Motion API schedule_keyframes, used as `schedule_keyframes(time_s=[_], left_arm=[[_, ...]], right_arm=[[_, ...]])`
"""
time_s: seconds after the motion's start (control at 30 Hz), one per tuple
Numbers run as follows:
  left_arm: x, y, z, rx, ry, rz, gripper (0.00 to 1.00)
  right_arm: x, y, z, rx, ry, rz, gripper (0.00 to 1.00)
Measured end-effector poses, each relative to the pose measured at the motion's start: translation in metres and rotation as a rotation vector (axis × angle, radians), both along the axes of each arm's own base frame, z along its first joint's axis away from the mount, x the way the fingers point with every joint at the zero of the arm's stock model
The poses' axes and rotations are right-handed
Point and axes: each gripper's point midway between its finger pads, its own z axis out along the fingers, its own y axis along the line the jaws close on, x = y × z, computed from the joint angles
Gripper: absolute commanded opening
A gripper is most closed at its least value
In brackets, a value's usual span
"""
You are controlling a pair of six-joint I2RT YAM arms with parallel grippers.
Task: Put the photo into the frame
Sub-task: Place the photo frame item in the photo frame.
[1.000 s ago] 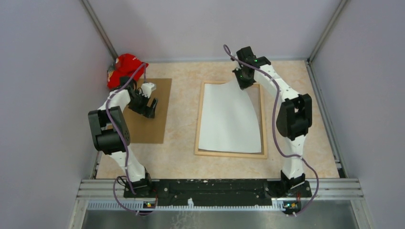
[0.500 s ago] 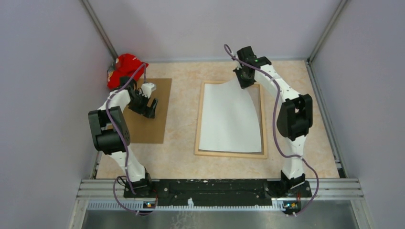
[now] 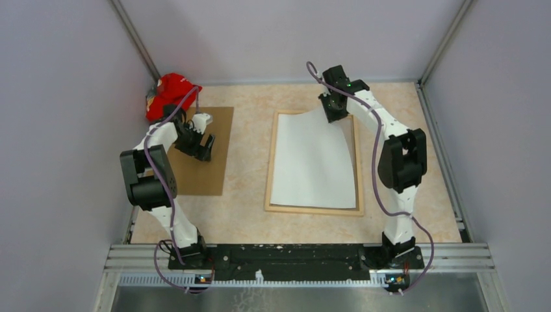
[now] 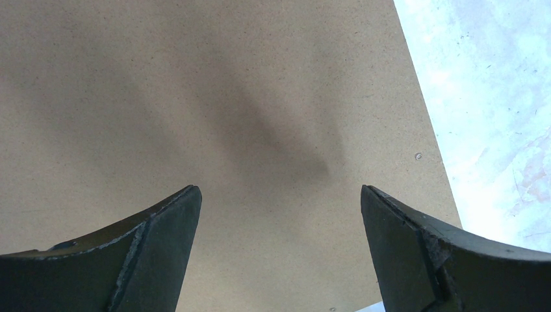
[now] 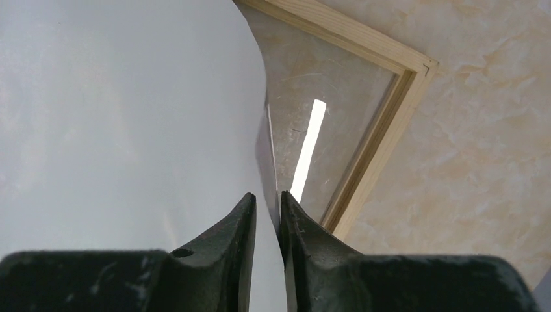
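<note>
The photo (image 3: pixel 312 162) lies whitish back up inside the light-wood frame (image 3: pixel 268 169) at the table's middle. Its far right corner is lifted and curled. My right gripper (image 3: pixel 333 112) is starting to open at that raised corner; in the right wrist view the jaws (image 5: pixel 267 203) are on either side of the photo's edge (image 5: pixel 130 110) above the frame's corner (image 5: pixel 390 91) and glass. My left gripper (image 3: pixel 201 140) is open and empty, hovering over the brown backing board (image 3: pixel 214 169); the left wrist view shows its fingers (image 4: pixel 162 227) spread wide over the board (image 4: pixel 227 97).
A red cloth object (image 3: pixel 170 91) sits in the far left corner by the board. Grey walls with metal posts enclose the table on three sides. The arm bases stand on a black rail (image 3: pixel 292 257) at the near edge.
My right gripper has started to open at the photo's corner but has barely moved. The left arm has not moved.
</note>
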Motion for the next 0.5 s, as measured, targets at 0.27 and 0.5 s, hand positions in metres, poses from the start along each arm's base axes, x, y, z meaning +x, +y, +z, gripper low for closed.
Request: schedule_keyframes(time_s=[0.27,0.5], left_arm=[[-0.001,0.0,-0.001,0.0,0.002,0.0,0.99],[0.001,0.003,0.003,-0.006,0.0,0.017,0.99]], right_arm=[[0.004,-0.009,0.001,-0.025,-0.035,-0.08,0.99],[0.008,-0.036,0.012,-0.113,-0.106,-0.219,0.99]])
